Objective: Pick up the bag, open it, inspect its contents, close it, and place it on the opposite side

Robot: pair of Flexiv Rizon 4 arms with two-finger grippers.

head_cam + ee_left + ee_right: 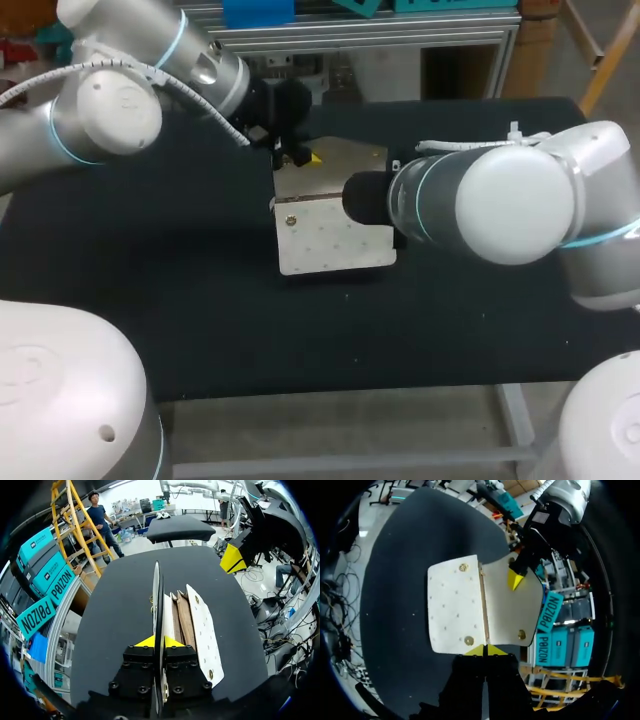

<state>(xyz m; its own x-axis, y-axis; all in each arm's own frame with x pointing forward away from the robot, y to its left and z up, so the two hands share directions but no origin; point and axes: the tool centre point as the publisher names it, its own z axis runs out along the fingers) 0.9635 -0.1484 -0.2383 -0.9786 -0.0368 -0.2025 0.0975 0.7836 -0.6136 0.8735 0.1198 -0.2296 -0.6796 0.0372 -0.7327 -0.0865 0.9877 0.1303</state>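
Note:
A cream bag (335, 235) with brass rivets is at the middle of the black table (150, 300), its flap spread toward the front. My left gripper (298, 155) is at the bag's back edge, shut on a thin cream panel (156, 595) that stands on edge between its yellow tips (159, 641). Beside that panel the brown inside (183, 620) shows, with the riveted flap (204, 630) lying off to one side. My right gripper (485, 650) is shut on the bag's right edge (455, 605), at the seam. In the head view its fingers are hidden behind the right arm (480, 200).
The left gripper's yellow fingertip (515, 580) shows on the bag's far edge in the right wrist view. Bare black tabletop surrounds the bag on every side, with wide room at the left and front (300, 340).

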